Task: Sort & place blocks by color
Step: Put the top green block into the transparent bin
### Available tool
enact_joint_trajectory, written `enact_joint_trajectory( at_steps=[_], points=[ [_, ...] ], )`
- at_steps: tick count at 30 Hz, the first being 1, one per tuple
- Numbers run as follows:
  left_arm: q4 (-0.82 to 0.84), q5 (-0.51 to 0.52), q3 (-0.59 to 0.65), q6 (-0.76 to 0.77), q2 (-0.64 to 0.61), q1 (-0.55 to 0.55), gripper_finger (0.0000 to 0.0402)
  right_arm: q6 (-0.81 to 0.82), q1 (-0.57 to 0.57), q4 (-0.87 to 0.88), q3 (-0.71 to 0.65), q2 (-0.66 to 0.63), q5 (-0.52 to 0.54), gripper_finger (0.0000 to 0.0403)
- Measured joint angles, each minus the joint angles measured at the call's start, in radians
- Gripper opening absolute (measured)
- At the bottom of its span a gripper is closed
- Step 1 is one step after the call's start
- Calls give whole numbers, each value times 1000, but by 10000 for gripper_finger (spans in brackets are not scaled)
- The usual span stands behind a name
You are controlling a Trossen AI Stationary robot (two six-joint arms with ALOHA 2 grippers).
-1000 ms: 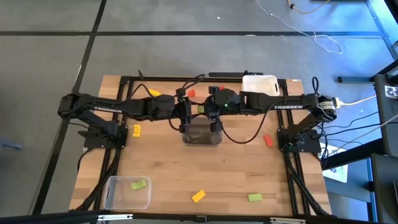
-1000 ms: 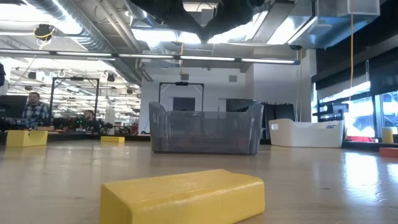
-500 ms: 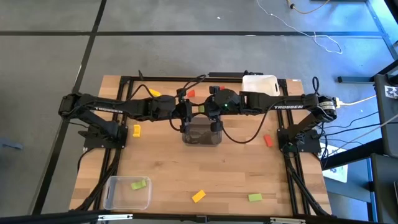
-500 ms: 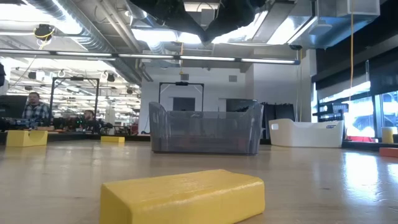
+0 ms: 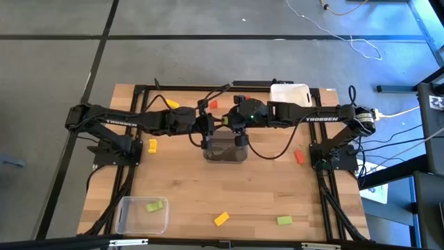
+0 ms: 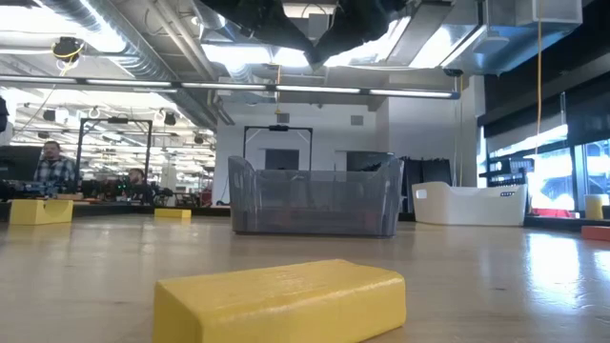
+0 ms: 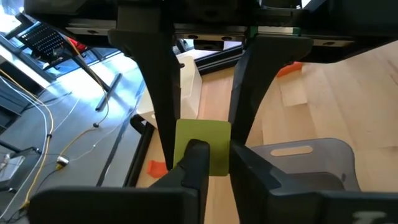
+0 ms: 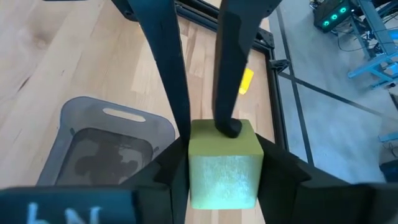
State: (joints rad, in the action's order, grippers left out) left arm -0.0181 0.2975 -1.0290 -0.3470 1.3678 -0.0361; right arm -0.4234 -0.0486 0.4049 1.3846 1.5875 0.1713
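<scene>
A light green block (image 5: 224, 121) hangs between my two grippers over the grey bin (image 5: 225, 149) at the table's middle. My left gripper (image 5: 216, 121) comes from the left and my right gripper (image 5: 231, 121) from the right, and only the right one is shut on the block. The left wrist view shows the block (image 7: 203, 144) between my left gripper's (image 7: 219, 155) fingers and the other arm's fingers. The right wrist view shows it (image 8: 224, 163) between my right gripper's (image 8: 224, 169) fingers. Other blocks lie flat on the table. My left gripper only touches the end of the block that faces it (image 7: 214, 134), reaching in level from the table's left. One fingertip (image 8: 230, 127) lies on the block's broad face. The other finger (image 8: 179, 112) runs along its edge. The block is clear above the grey bin. My right gripper pinches the block's two opposite sides (image 8: 198, 165) between its two fingers, at the end that faces it. The fingers reach in level from the table's right. The block stays level in the air over the bin.
A white bin (image 5: 290, 94) stands at the far right, and a clear bin (image 5: 132, 217) holding a green block (image 5: 154, 205) at the near left. Loose blocks: yellow (image 5: 152, 145), (image 5: 172, 104), (image 5: 220, 219); red (image 5: 212, 104), (image 5: 300, 157); green (image 5: 284, 221).
My left gripper has shut with only one finger on the green block that my right gripper holds. Both arms and the block have stayed where they were, over the grey bin.
</scene>
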Motion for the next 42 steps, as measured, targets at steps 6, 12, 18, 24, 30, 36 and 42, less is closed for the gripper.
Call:
enact_joint_trajectory(
  at_steps=[6, 12, 18, 24, 30, 36, 42],
  points=[
    [0, 58, 0, -2, -13, 35, 39, 0, 1, -7, 3, 0, 11, 131],
    [1, 284, 2, -4, -86, 110, 38, -3, 1, -14, 8, -2, -1, 131],
    [13, 417, 2, -4, -162, 167, 38, -4, 0, -14, 6, -2, -23, 131],
    [63, 623, 2, 21, -216, 229, 38, -4, 1, -29, 4, -2, -46, 131],
    [179, 661, 1, 213, -251, 279, 39, -1, 0, -30, 3, -2, -95, 131],
    [283, 650, 1, 434, -260, 306, 39, 0, 2, -26, 2, 4, -124, 131],
    [290, 565, 1, 531, -260, 305, 39, -9, 9, -29, 2, 11, -121, 131]
  ],
)
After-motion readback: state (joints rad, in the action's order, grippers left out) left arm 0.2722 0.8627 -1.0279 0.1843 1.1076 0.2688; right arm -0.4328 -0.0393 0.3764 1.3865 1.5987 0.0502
